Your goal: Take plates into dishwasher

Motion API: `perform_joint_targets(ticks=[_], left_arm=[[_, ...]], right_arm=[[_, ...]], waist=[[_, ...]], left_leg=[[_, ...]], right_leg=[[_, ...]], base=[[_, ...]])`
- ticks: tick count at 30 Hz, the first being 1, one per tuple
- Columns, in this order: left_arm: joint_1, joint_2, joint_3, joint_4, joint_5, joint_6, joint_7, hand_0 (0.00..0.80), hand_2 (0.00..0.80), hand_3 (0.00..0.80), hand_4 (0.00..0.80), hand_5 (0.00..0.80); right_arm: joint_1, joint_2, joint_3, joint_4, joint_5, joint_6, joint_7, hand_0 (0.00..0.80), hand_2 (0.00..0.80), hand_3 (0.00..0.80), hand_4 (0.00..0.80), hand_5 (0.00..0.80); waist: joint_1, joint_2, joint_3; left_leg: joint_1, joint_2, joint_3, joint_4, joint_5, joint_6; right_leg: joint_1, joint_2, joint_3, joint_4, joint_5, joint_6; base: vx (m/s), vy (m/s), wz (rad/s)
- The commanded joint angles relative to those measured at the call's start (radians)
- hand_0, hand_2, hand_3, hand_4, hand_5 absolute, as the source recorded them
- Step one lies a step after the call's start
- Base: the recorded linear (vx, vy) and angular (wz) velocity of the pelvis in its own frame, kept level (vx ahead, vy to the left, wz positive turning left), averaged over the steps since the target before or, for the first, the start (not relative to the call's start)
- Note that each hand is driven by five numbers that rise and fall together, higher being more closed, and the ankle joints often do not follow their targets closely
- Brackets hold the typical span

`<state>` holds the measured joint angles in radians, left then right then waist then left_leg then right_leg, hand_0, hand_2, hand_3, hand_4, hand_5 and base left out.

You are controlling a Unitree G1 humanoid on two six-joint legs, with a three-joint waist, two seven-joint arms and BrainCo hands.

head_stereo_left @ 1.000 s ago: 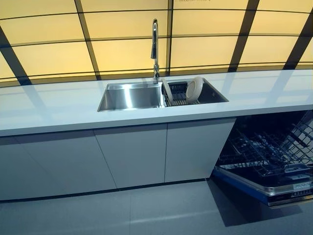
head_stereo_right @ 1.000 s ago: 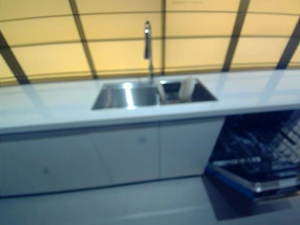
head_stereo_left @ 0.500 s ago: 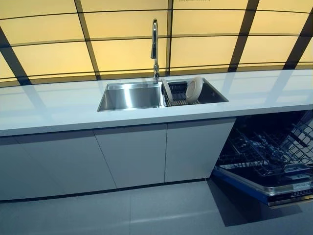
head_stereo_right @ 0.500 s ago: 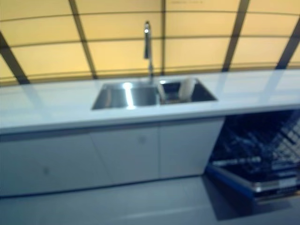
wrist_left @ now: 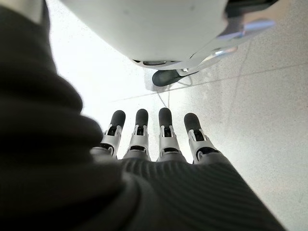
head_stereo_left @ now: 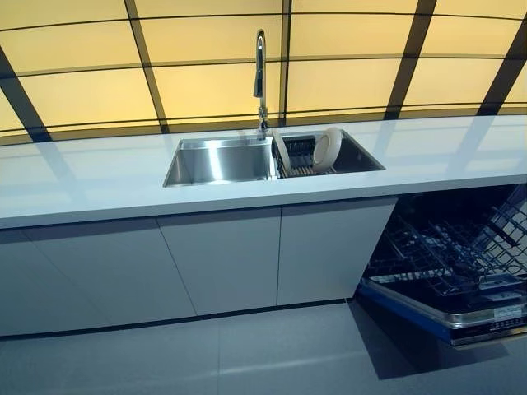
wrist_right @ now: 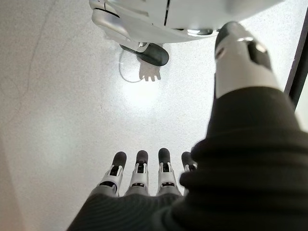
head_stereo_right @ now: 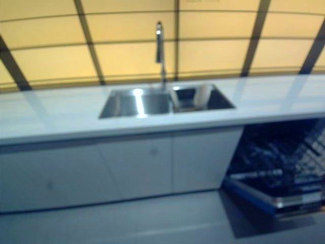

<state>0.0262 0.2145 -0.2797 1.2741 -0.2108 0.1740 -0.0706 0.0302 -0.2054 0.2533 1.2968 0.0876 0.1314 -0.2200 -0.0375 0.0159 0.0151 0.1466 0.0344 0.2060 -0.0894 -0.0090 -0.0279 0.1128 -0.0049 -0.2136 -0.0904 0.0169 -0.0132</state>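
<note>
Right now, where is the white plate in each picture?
Left eye view: the white plate stands on edge in the rack in the sink's right half, just right of the tap.
Right eye view: the same spot, a pale shape right of the tap.
Left wrist view: not in it, only the left hand over the floor.
Right wrist view: not in it, only the right hand.
Shared landmark: the tap.

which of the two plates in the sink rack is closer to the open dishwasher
The right plate, the round white one showing its face. The other plate stands edge-on nearer the faucet, farther from the dishwasher.
</note>
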Motion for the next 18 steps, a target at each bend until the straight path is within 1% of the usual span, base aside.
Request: perform_joint_targets(ticks=[1,4,6,7,8,9,10,11,12,13,14,16,17,18], left_arm=[[-0.067,-0.02,0.005,0.075,0.016,0.007,-0.005,0.0,0.0,0.0,0.0,0.0],[-0.066,-0.02,0.008,0.078,0.018,-0.009,0.006,0.0,0.0,0.0,0.0,0.0],[-0.071,-0.022,0.011,0.073,-0.003,-0.024,0.032,0.0,0.0,0.0,0.0,0.0],[-0.076,-0.023,0.016,0.068,-0.036,-0.035,0.053,0.0,0.0,0.0,0.0,0.0],[-0.079,-0.025,0.023,0.064,-0.075,-0.044,0.069,0.0,0.0,0.0,0.0,0.0],[-0.08,-0.025,0.026,0.063,-0.076,-0.043,0.068,0.0,0.0,0.0,0.0,0.0],[-0.089,-0.027,0.046,0.052,-0.133,-0.042,0.074,0.0,0.0,0.0,0.0,0.0],[-0.088,-0.028,0.055,0.051,-0.145,-0.041,0.072,0.0,0.0,0.0,0.0,0.0],[-0.086,-0.032,0.075,0.051,-0.178,-0.033,0.064,0.0,0.0,0.0,0.0,0.0],[-0.08,-0.034,0.086,0.05,-0.189,-0.035,0.062,0.0,0.0,0.0,0.0,0.0],[-0.072,-0.036,0.095,0.054,-0.205,-0.044,0.061,0.0,0.0,0.0,0.0,0.0],[-0.056,-0.039,0.112,0.06,-0.217,-0.057,0.051,0.0,0.0,0.0,0.0,0.0],[-0.048,-0.041,0.116,0.064,-0.219,-0.062,0.047,0.0,0.0,0.0,0.0,0.0],[-0.037,-0.047,0.119,0.074,-0.238,-0.073,0.047,0.0,0.0,0.0,0.0,0.0]], right_arm=[[-0.089,0.011,0.032,0.049,0.014,-0.015,0.007,0.0,0.0,0.0,0.0,0.0],[-0.091,0.015,0.038,0.05,0.026,-0.007,0.019,0.0,0.0,0.0,0.0,0.0],[-0.094,0.014,0.042,0.049,0.026,0.002,0.025,0.0,0.0,0.0,0.0,0.0],[-0.101,0.01,0.048,0.049,0.019,0.007,0.022,0.0,0.0,0.0,0.0,0.0],[-0.107,0.007,0.054,0.049,0.01,0.013,0.023,0.0,0.0,0.0,0.0,0.0],[-0.108,0.007,0.055,0.049,0.009,0.014,0.023,0.0,0.0,0.0,0.0,0.0],[-0.118,-0.003,0.067,0.047,0.023,0.031,0.015,0.0,0.0,0.0,0.0,0.0],[-0.119,-0.007,0.07,0.047,0.031,0.034,0.016,0.0,0.0,0.0,0.0,0.0],[-0.122,-0.015,0.068,0.043,0.037,0.055,0.019,0.0,0.0,0.0,0.0,0.0],[-0.12,-0.02,0.064,0.047,0.036,0.061,0.017,0.0,0.0,0.0,0.0,0.0],[-0.119,-0.023,0.063,0.054,0.04,0.06,0.013,0.0,0.0,0.0,0.0,0.0],[-0.12,-0.028,0.043,0.067,0.016,0.05,0.022,0.0,0.0,0.0,0.0,0.0],[-0.118,-0.028,0.036,0.07,0.008,0.047,0.025,0.0,0.0,0.0,0.0,0.0],[-0.118,-0.027,0.032,0.074,0.016,0.043,0.026,0.0,0.0,0.0,0.0,0.0]], waist=[[0.003,-0.017,0.011],[0.002,-0.017,0.012],[0.001,-0.018,0.016],[0.0,-0.023,0.024],[0.0,-0.029,0.033],[0.0,-0.031,0.035],[0.007,-0.05,0.069],[0.01,-0.051,0.082],[0.016,-0.05,0.107],[0.022,-0.044,0.128],[0.026,-0.039,0.144],[0.027,-0.03,0.157],[0.029,-0.022,0.159],[0.035,-0.011,0.16]], left_leg=[[0.017,-0.065,-0.018,0.002,-0.089,0.054],[0.017,-0.061,-0.02,0.002,-0.086,0.052],[0.025,-0.058,-0.021,0.002,-0.077,0.048],[0.006,-0.052,-0.016,0.053,-0.082,0.046],[-0.022,-0.044,-0.009,0.12,-0.099,0.044],[-0.031,-0.041,-0.006,0.148,-0.106,0.045],[-0.13,-0.009,0.0,0.39,-0.124,0.048],[-0.174,-0.001,-0.008,0.491,-0.113,0.048],[-0.249,0.006,-0.025,0.6,-0.07,0.04],[-0.326,-0.004,-0.043,0.652,-0.008,0.018],[-0.365,-0.007,-0.043,0.653,0.031,0.002],[-0.374,-0.021,-0.026,0.515,0.093,-0.021],[-0.374,-0.037,-0.039,0.408,0.146,-0.038],[-0.363,-0.066,-0.093,0.207,0.222,-0.057]], right_leg=[[0.04,0.024,0.018,0.003,-0.073,0.054],[0.039,0.031,0.023,0.003,-0.077,0.048],[0.039,0.037,0.04,0.003,-0.081,0.039],[0.029,0.038,0.052,0.022,-0.088,0.027],[0.022,0.036,0.061,0.039,-0.092,0.019],[0.02,0.035,0.062,0.043,-0.093,0.016],[0.012,0.035,0.07,0.073,-0.097,-0.013],[0.009,0.041,0.076,0.087,-0.1,-0.024],[0.005,0.051,0.083,0.108,-0.099,-0.041],[0.012,0.06,0.09,0.114,-0.095,-0.049],[0.022,0.065,0.101,0.118,-0.09,-0.051],[0.036,0.066,0.102,0.124,-0.097,-0.044],[0.044,0.069,0.099,0.126,-0.102,-0.038],[0.059,0.077,0.108,0.127,-0.11,-0.03]], base=[[0.033,-0.108,0.0],[0.035,-0.118,0.0],[0.032,-0.146,0.0],[0.0,-0.16,-0.01],[-0.02,-0.131,-0.01],[-0.046,-0.197,0.0],[-0.048,-0.188,-0.04],[-0.056,-0.229,-0.16],[-0.053,-0.114,-0.25],[-0.019,-0.072,-0.27],[0.023,-0.004,-0.15],[0.131,0.045,-0.11],[0.263,0.119,-0.13],[0.288,0.145,-0.11]])
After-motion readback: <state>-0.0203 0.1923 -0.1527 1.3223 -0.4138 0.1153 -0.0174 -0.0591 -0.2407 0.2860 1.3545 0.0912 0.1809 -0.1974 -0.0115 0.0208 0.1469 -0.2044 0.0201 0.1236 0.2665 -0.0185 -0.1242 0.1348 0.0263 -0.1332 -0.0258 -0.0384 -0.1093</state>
